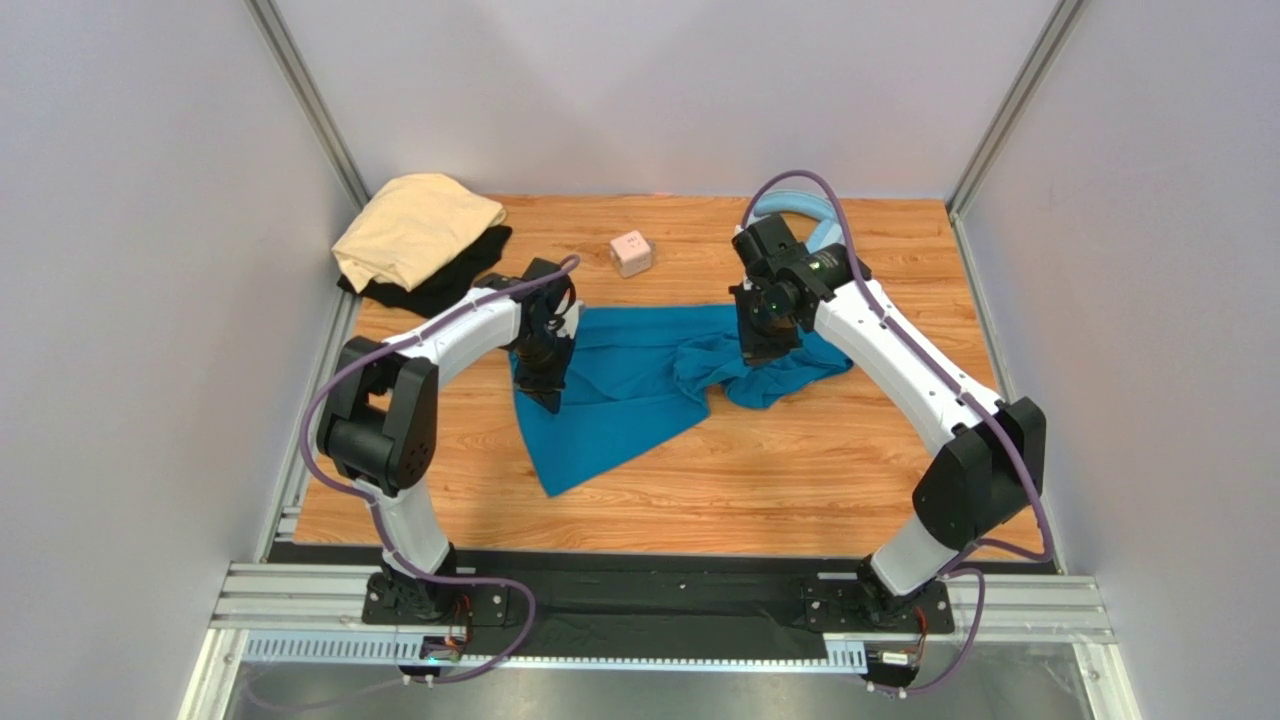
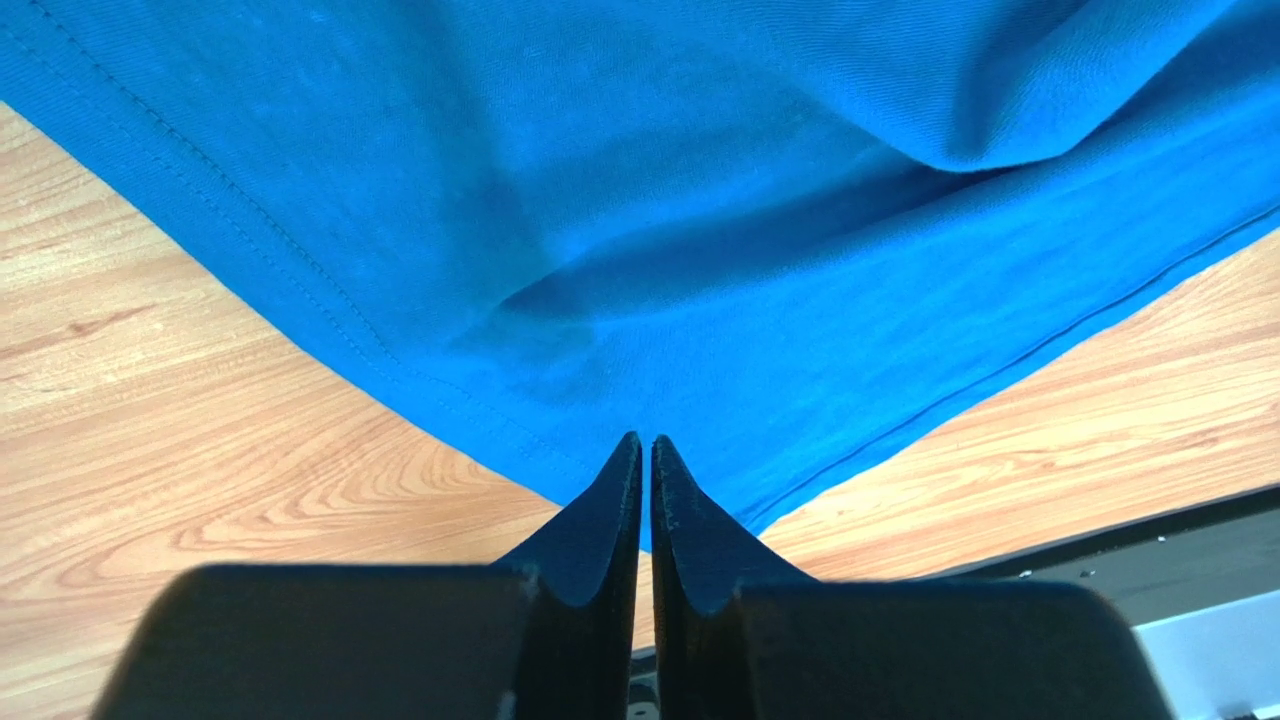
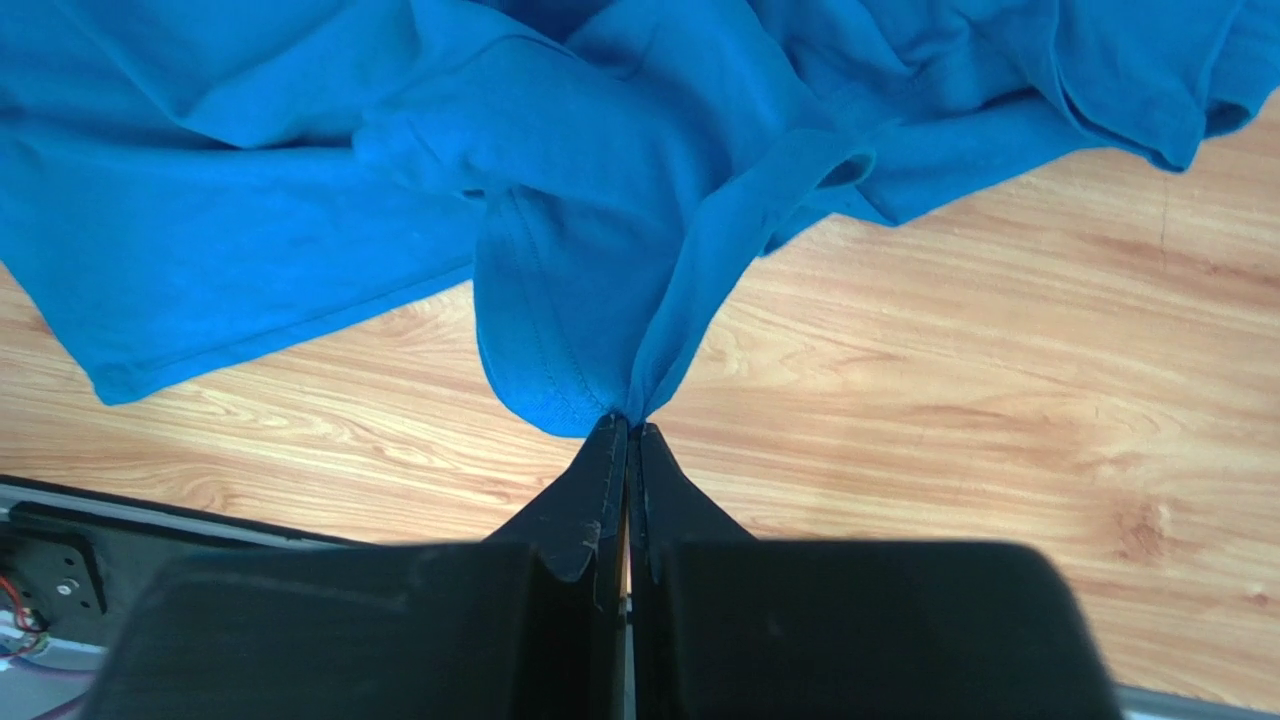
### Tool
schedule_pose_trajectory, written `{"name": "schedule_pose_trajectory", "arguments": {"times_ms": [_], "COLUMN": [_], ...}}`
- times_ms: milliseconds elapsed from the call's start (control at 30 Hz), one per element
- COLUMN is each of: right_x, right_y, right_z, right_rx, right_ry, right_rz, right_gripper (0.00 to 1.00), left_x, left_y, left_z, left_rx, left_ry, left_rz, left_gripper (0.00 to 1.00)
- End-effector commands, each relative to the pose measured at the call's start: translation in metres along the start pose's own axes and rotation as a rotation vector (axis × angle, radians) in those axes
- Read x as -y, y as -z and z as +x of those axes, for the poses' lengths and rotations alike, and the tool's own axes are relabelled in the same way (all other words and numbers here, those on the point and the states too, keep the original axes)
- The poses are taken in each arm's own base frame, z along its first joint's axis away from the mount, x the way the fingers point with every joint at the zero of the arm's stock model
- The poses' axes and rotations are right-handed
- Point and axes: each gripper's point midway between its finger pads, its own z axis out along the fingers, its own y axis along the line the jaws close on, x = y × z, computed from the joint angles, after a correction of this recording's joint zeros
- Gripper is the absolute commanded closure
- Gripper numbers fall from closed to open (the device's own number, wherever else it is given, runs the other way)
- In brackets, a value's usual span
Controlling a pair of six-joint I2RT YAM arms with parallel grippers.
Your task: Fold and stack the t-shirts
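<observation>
Teal-blue t-shirt [image 1: 631, 393] lies mid-frame on the wooden bench [image 1: 842, 480] in the top view. It is half spread: flat toward lower centre, bunched and wrinkled at its right end. Tan t-shirt [image 1: 413, 225] sits on the black t-shirt [image 1: 458, 278] at upper left, well apart from it. Pink cube [image 1: 631, 252] lies just above the teal cloth.

Step in hand, by my read: spreading the teal shirt flat before the first fold.
- Draw the right pincer's pinch outward evenly, low over the bench, so the bunch on the right opens out.
- Pull gently; the right pincer's grip is thin and near an edge, so a jerk could slip it free.
- Steer the cloth clear of the cube.
- Lay it flat with hems straight before letting go.

Left pincer [image 2: 646, 458]: tips together on the shirt near its stitched hem, only a sliver of blue showing between them. The cloth lies flat beneath the tips, so it looks shut but empty.

Right pincer [image 3: 628, 428]: tips together, clamped on a small pinch of teal fabric. The cloth tents down to the tips from the crumpled part, lifted off the wood.
</observation>
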Motion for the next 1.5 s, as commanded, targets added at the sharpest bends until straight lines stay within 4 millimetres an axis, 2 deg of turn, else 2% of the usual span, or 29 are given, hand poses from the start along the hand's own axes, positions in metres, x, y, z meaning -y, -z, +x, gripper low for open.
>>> {"name": "schedule_pose_trajectory", "arguments": {"times_ms": [0,33,67,133,167,200,233,267,300,333,400,433,467,500,533,600,667,733,767,867,1100,1200,1233,1333,1367,1433,1467], "right_x": [-0.024,-0.031,-0.042,-0.052,-0.062,-0.071,-0.08,-0.091,-0.099,-0.104,-0.112,-0.114,-0.114,-0.115,-0.115,-0.114,-0.11,-0.105,-0.098,-0.088,-0.076,-0.074,-0.073,-0.067,-0.065,-0.059,-0.055], "right_y": [0.022,0.024,0.034,0.029,0.032,0.046,0.036,0.04,0.053,0.042,0.043,0.02,0.011,0.0,-0.025,-0.05,-0.086,-0.106,-0.123,-0.139,-0.138,-0.127,-0.117,-0.098,-0.093,-0.091,-0.084], "right_z": [-0.046,-0.05,-0.066,-0.08,-0.089,-0.106,-0.113,-0.117,-0.135,-0.139,-0.155,-0.157,-0.159,-0.159,-0.156,-0.15,-0.134,-0.125,-0.115,-0.101,-0.086,-0.084,-0.089,-0.089,-0.089,-0.081,-0.081], "right_rx": [0.162,0.166,0.212,0.222,0.235,0.282,0.265,0.261,0.308,0.291,0.32,0.287,0.277,0.258,0.215,0.16,0.076,0.034,-0.008,-0.059,-0.092,-0.081,-0.057,-0.034,-0.027,-0.041,-0.03], "right_ry": [0.035,0.049,0.073,0.092,0.111,0.121,0.134,0.149,0.154,0.155,0.148,0.143,0.138,0.133,0.129,0.123,0.108,0.096,0.088,0.083,0.081,0.081,0.081,0.08,0.077,0.076,0.072], "right_rz": [-0.107,-0.143,-0.194,-0.222,-0.268,-0.308,-0.335,-0.385,-0.415,-0.427,-0.448,-0.435,-0.428,-0.423,-0.409,-0.398,-0.373,-0.348,-0.321,-0.287,-0.254,-0.246,-0.248,-0.249,-0.249,-0.238,-0.238], "right_gripper": [1.0,1.0,1.0,1.0,1.0,1.0,1.0,1.0,1.0,1.0,1.0,1.0,1.0,1.0,1.0,1.0,1.0,1.0,1.0,1.0,1.0,1.0,1.0,1.0,1.0,1.0,1.0], "left_x": [0.001,0.001,0.0,-0.002,-0.003,-0.003,-0.003,-0.004,-0.004,-0.005,-0.006,-0.006,-0.006,-0.006,-0.007,-0.006,-0.006,-0.005,-0.004,-0.003,-0.003,-0.002,-0.001,0.002,0.004,0.005,0.005], "left_y": [0.015,0.014,0.014,0.013,0.013,0.012,0.011,0.01,0.01,0.009,0.008,0.006,0.005,0.004,0.004,0.002,0.0,-0.002,-0.002,-0.006,-0.015,-0.017,-0.016,-0.009,-0.006,0.007,0.016], "left_z": [0.0,0.002,0.003,0.006,0.006,0.007,0.008,0.008,0.008,0.008,0.007,0.005,0.004,0.002,0.002,-0.002,-0.003,-0.006,-0.007,-0.009,-0.013,-0.013,-0.012,0.0,0.005,0.019,0.028], "left_rx": [0.036,0.031,0.029,0.019,0.016,0.01,0.005,0.002,-0.001,-0.005,-0.008,-0.009,-0.013,-0.015,-0.02,-0.022,-0.025,-0.028,-0.029,-0.043,-0.063,-0.07,-0.074,-0.103,-0.106,-0.092,-0.075], "left_ry": [0.008,0.007,0.006,0.007,0.006,0.009,0.01,0.009,0.007,0.006,0.006,0.003,0.002,0.002,0.001,0.0,-0.003,-0.003,-0.005,-0.001,0.001,0.014,0.015,0.01,0.003,-0.018,-0.026], "left_rz": [-0.008,-0.01,-0.012,-0.022,-0.024,-0.025,-0.028,-0.029,-0.032,-0.036,-0.041,-0.045,-0.044,-0.046,-0.045,-0.046,-0.043,-0.042,-0.038,-0.029,-0.03,-0.024,-0.017,0.009,0.025,0.036,0.042], "left_gripper": [0.9,0.9,0.9,0.9,0.9,0.9,0.9,0.9,0.9,0.9,0.9,0.9,0.9,0.9,0.9,0.9,0.9,0.9,0.9,0.9,0.91,0.89,0.88,0.86,0.84,0.75,0.68]}}
